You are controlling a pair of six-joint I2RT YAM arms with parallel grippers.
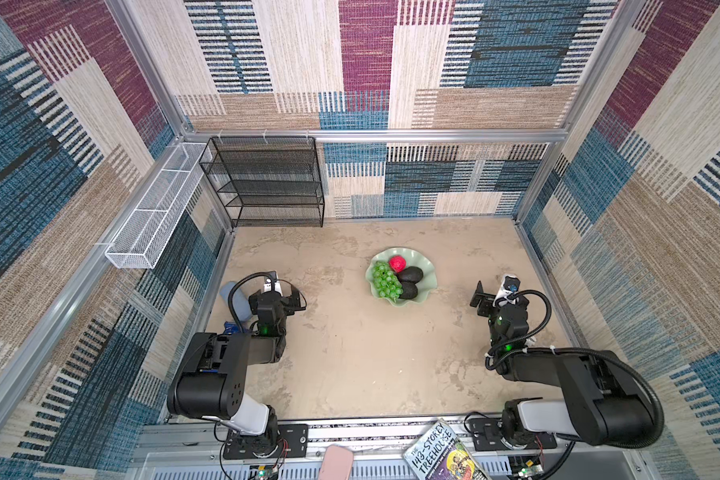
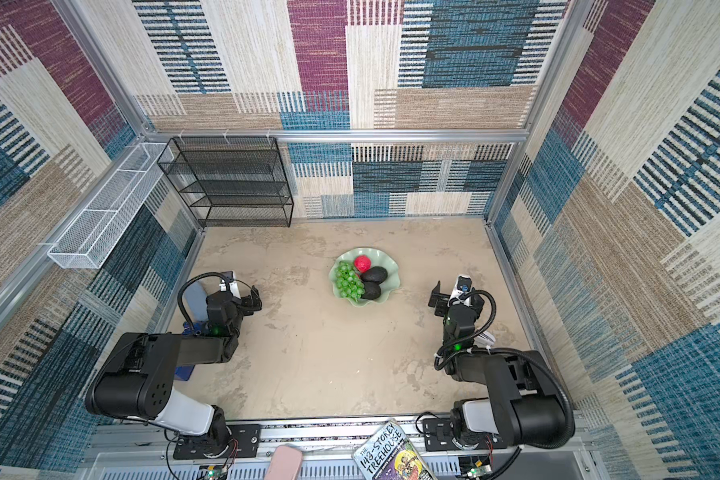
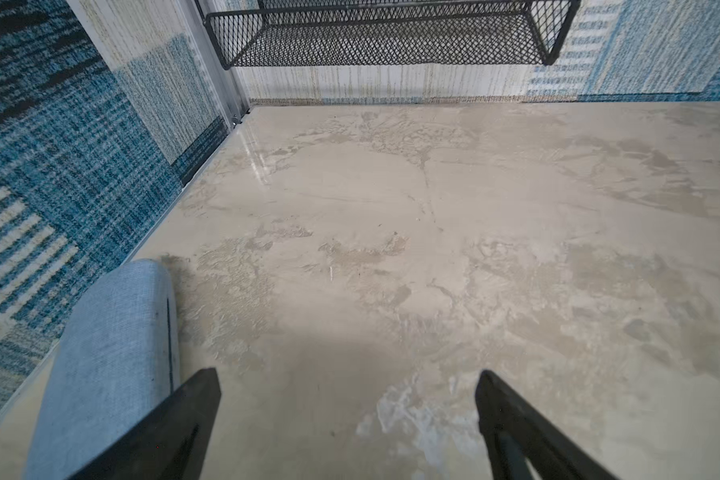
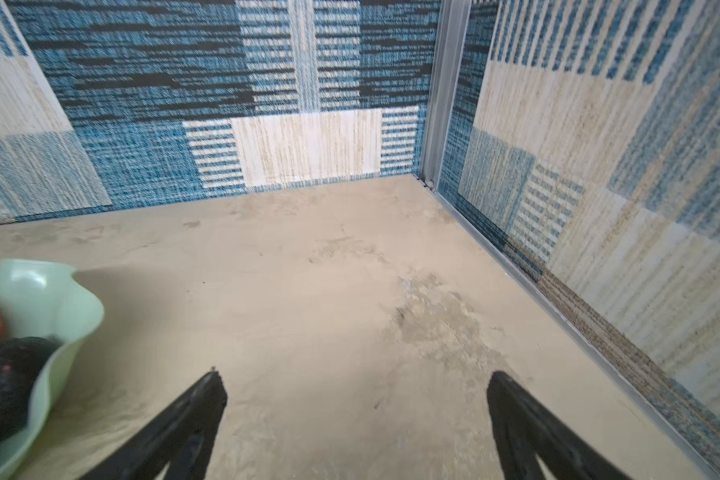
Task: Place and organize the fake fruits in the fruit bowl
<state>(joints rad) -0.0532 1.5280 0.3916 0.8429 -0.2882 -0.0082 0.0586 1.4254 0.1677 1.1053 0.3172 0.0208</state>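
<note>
Right wrist view shows right gripper wide, empty, near the fruit bowl; left gripper wide too; grapes, avocados, red fruit lie inside, likely light, slick; grip avocados across the waist.

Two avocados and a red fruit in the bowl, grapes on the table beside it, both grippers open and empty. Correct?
No: the grapes lie inside the bowl, beside the avocados and the red fruit, not on the table; both top views show it. Left gripper and right gripper are open and empty, as said.
</note>
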